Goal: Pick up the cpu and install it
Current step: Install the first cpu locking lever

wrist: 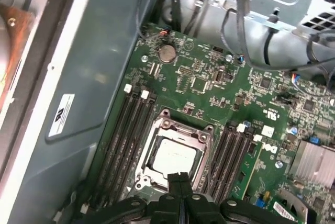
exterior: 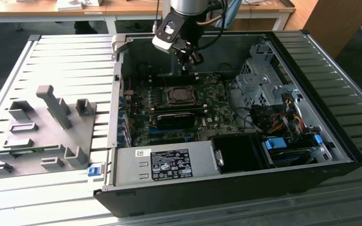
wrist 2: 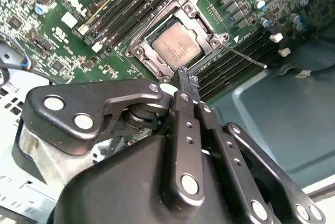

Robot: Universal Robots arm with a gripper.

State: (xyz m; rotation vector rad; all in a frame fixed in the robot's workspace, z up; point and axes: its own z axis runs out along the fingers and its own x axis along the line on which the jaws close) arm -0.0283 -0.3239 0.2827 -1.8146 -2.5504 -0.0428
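The black gripper (wrist 2: 184,80), fingers pressed together and empty, hovers above the silvery-grey square cpu (wrist 2: 177,44), which sits seated in the dark metal-framed socket (wrist 2: 137,51).

exterior view: set high and well back, angled down over the slatted bench (exterior: 55,56) into the open computer case (exterior: 231,179). both wrist views: riding on the arm close above the motherboard (wrist: 209,85), aimed down past the tool (wrist 2: 187,81). shared across all three: the socket (exterior: 182,95) and its surrounding board, seen far nearer from the wrist.
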